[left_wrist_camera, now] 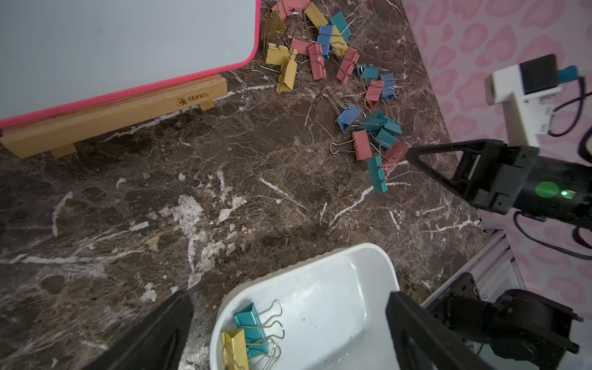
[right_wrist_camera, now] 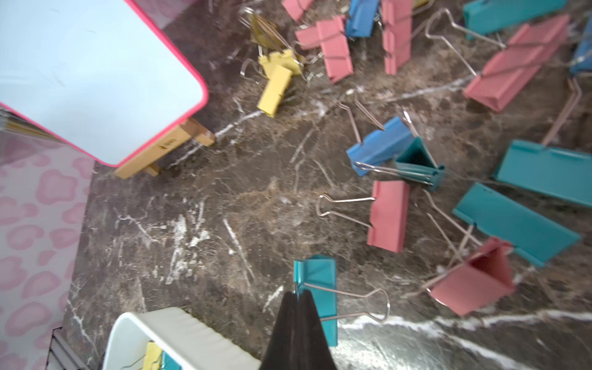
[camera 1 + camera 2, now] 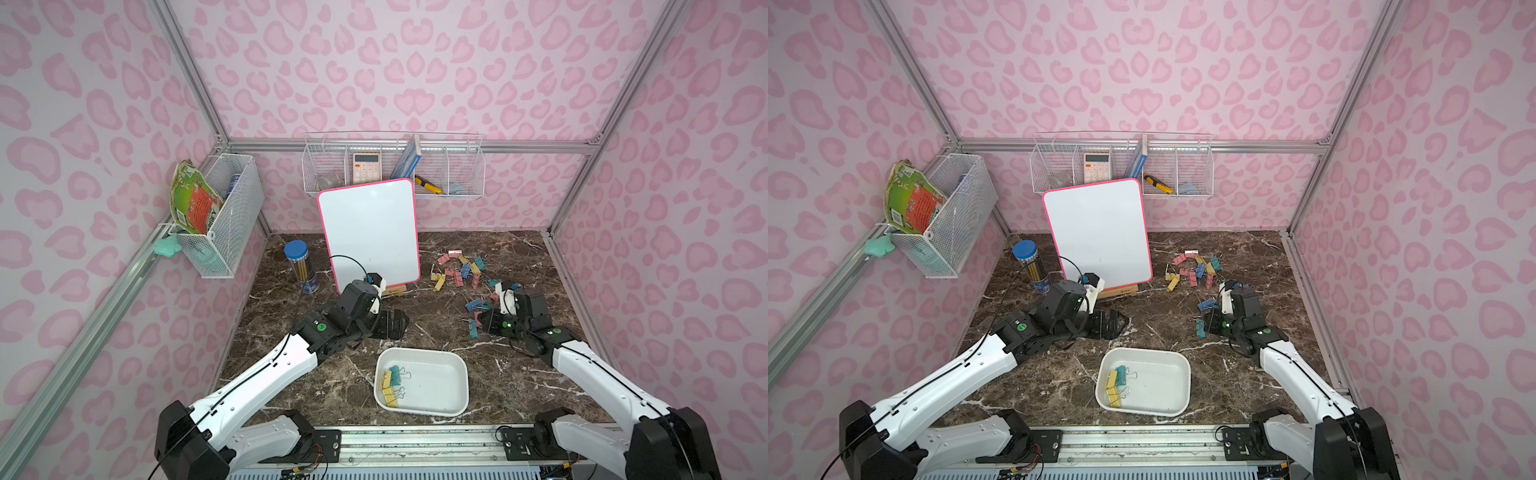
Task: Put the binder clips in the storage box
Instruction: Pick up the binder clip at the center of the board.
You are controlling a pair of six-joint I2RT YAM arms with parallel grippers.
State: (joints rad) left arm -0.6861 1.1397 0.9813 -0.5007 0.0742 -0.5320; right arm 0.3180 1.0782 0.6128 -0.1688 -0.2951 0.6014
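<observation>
The counter point(image 3: 436, 324) carries the box point(image 3: 440, 386) near its front edge, with a few clips point(image 3: 390, 384) inside. The left hand point(image 3: 401, 326) hovers just behind it, spread wide. The right hand point(image 2: 298, 294) is pressed together on a teal clip point(image 2: 320, 272) beside the loose clips point(image 3: 457, 270) scattered farther back.

Right gripper point(image 2: 298, 296) tight (left gripper point(image 3: 392, 323) agape)

The dark brown marble-patterned tabletop point(image 3: 291, 390) carries a shallow white plastic storage box point(image 3: 440, 382) near its front edge. Behind the box a pink-rimmed whiteboard point(image 3: 370, 232) stands on a wooden stand point(image 3: 394, 290). Behind and left is a clear pencil tube with a blue lid point(image 3: 301, 268). Behind and right, loose pastel binder clips point(image 3: 439, 283) lie scattered.
</observation>
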